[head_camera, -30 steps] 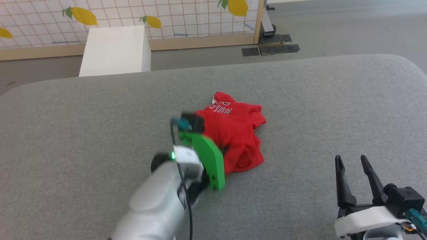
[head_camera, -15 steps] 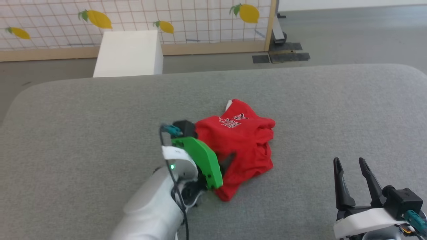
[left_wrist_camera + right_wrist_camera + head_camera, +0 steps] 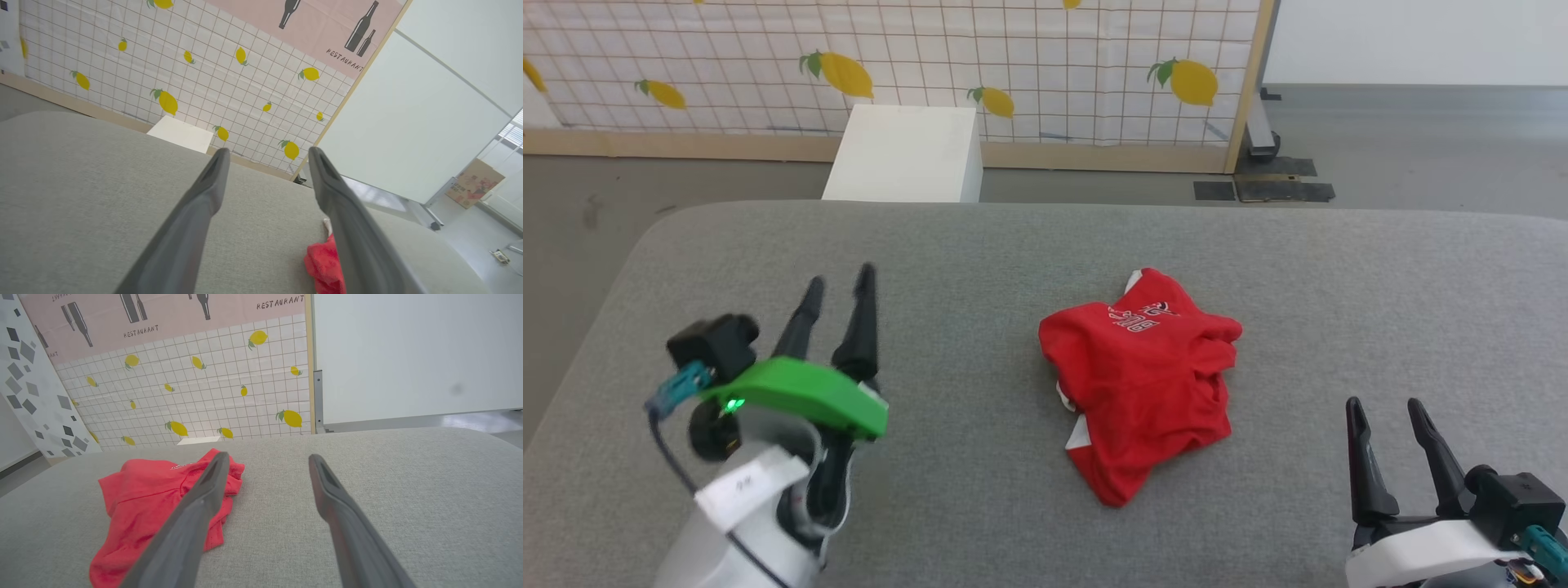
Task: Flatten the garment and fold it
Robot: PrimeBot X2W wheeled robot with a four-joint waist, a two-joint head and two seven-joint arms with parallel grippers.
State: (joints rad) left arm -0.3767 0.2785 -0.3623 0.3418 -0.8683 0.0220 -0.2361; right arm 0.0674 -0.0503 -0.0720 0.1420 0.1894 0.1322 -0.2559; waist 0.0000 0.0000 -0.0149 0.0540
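Note:
The red shorts (image 3: 1143, 380) lie crumpled in a loose heap near the middle of the grey padded surface, white lettering showing at the far side and a bit of white trim at the near left. My left gripper (image 3: 840, 279) is open and empty, well to the left of the heap, fingers pointing away from me. In the left wrist view the shorts (image 3: 325, 265) peek out beside the right finger. My right gripper (image 3: 1383, 406) stands open and empty at the lower right, apart from the cloth. The right wrist view has the shorts (image 3: 143, 498) to its left.
The grey surface (image 3: 1380, 286) has rounded far corners and a far edge dropping to the floor. Behind it stand a white box (image 3: 907, 155) and a lemon-print grid screen (image 3: 890, 65) with a wooden frame. Wide bare fabric lies on both sides of the shorts.
My left gripper has let go of the shorts and pulled back far to the left, now open. The shorts lie a little more spread. The camera has also tilted up.

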